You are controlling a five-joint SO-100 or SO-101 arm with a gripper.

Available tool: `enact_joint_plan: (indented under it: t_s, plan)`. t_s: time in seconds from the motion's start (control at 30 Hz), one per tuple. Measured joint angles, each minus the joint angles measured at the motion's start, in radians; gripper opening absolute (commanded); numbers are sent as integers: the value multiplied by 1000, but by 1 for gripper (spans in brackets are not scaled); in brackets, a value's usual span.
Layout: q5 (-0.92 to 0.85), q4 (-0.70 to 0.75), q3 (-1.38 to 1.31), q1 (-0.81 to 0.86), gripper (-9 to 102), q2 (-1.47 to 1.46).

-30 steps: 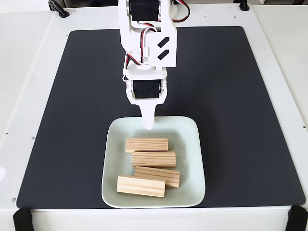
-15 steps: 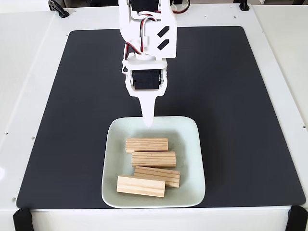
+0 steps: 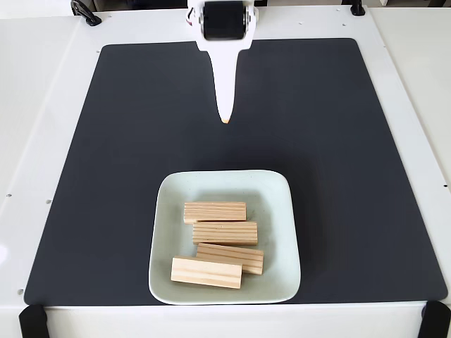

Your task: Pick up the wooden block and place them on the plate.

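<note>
Several light pine wooden blocks lie on the pale mint square plate (image 3: 279, 211) near the mat's front edge in the fixed view. The rearmost block (image 3: 215, 211) lies flat, another (image 3: 225, 232) sits just in front of it, and two more (image 3: 230, 258) (image 3: 206, 272) lie slightly skewed at the front. My white gripper (image 3: 225, 118) hangs over the black mat near the plate's rear rim, its fingers together in one narrow point, holding nothing.
A black mat (image 3: 106, 155) covers most of the white table (image 3: 35, 105). A black cable clip (image 3: 84, 10) sits at the back left, and black clamps (image 3: 32, 320) hold the front corners. Bare mat lies on both sides of the plate.
The arm has moved up from just above the plate's rear rim. The blocks have not moved.
</note>
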Motion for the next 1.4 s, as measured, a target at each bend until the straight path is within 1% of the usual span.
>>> enact_joint_plan:
  t_s: [0.27,0.47,1.2,1.4]
  plan:
    - [0,-235,272,55,-1,290]
    - [0,-353,399,41,-1,528]
    - [0,-368,884,48,0,1506]
    - [0,-348,966,54,0,1555]
